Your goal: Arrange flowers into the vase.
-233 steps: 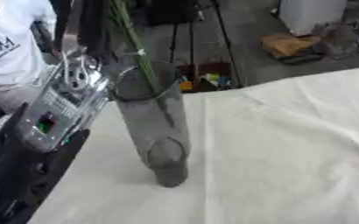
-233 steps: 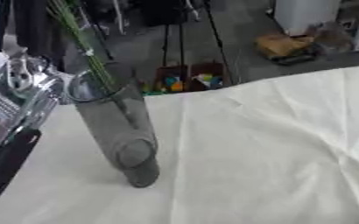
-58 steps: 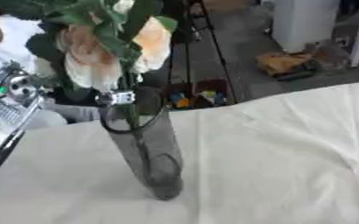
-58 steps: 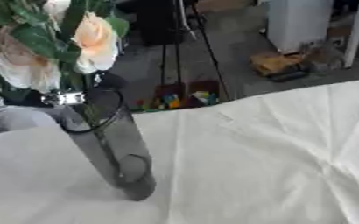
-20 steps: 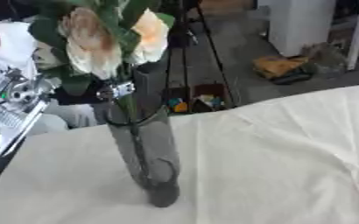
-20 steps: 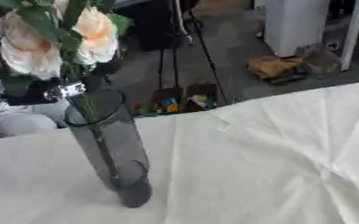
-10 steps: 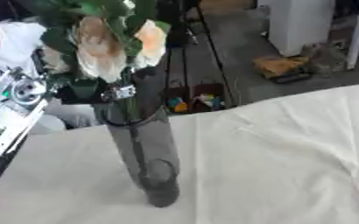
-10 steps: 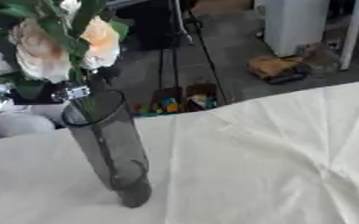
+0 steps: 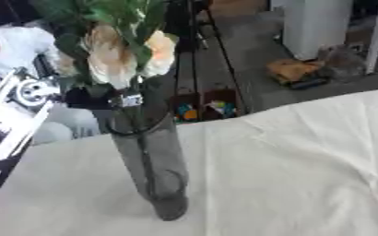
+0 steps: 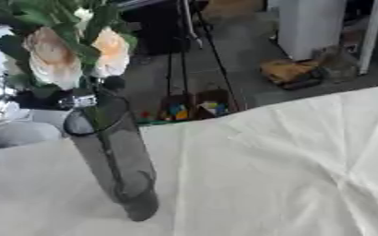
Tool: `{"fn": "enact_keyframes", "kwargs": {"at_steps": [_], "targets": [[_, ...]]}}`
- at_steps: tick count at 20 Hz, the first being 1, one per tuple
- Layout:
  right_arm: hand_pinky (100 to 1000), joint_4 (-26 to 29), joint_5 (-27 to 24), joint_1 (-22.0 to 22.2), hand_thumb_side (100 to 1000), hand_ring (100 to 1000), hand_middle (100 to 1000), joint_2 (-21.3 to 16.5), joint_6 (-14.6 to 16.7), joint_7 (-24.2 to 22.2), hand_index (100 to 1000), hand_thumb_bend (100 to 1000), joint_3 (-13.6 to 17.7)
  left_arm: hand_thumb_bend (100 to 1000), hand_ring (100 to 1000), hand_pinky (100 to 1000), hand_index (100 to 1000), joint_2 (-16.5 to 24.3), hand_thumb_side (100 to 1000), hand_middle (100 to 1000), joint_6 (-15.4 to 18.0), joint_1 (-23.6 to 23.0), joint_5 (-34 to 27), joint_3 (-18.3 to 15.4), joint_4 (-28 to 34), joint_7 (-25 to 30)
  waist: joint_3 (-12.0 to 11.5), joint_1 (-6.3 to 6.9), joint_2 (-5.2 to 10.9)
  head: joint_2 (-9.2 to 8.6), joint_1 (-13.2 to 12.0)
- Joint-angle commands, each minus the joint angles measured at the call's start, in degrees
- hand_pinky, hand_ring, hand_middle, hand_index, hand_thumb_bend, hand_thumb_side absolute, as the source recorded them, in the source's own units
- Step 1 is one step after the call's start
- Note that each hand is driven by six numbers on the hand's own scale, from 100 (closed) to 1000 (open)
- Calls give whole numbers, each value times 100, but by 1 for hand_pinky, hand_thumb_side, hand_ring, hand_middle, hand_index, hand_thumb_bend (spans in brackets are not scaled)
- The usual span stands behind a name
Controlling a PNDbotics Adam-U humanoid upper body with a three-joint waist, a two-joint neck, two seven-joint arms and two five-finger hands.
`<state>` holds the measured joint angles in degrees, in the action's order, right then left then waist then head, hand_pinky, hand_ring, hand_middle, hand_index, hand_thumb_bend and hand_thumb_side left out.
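Observation:
A tall smoky glass vase (image 9: pixel 156 170) stands upright on the white cloth at the left. A bunch of cream and peach flowers (image 9: pixel 115 60) with green leaves sits just above its rim, and the green stems (image 9: pixel 144 156) run down inside the glass. My left hand (image 9: pixel 85 97), dark with a silver part, is at the rim's left side, its fingers closed round the bunch just under the blooms. Its silver and white forearm (image 9: pixel 14 115) comes in from the left edge. My right hand shows in neither view.
The white cloth (image 9: pixel 305 175) covers the table to the right of the vase, creased near the right edge. Beyond the far edge, on the floor, are tripod legs, a box of coloured bits (image 9: pixel 200 108), a yellowish object (image 9: pixel 293 71) and a white cabinet (image 9: pixel 317 23).
The bunch has sunk a little lower toward the vase's rim, with my left hand still on it. The vase has stayed in place.

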<state>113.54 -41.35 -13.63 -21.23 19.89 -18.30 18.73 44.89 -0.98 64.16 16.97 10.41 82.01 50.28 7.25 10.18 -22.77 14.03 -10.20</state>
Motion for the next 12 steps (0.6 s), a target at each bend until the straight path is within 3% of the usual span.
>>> {"fn": "enact_keyframes", "kwargs": {"at_steps": [1, 12], "targets": [[606, 105, 57, -35, 1000, 725, 599, -55, -25, -3, 735, 100, 37, 247, 1000, 1000, 1000, 107, 1000, 1000, 51, 158, 127, -155, -22, 153, -8, -29, 110, -65, -20], [605, 105, 86, -34, 1000, 723, 596, -59, -83, 19, 734, 100, 32, 334, 1000, 1000, 1000, 94, 1000, 1000, 315, 313, 534, -34, -373, 169, -2, 17, 124, -71, -35]]}}
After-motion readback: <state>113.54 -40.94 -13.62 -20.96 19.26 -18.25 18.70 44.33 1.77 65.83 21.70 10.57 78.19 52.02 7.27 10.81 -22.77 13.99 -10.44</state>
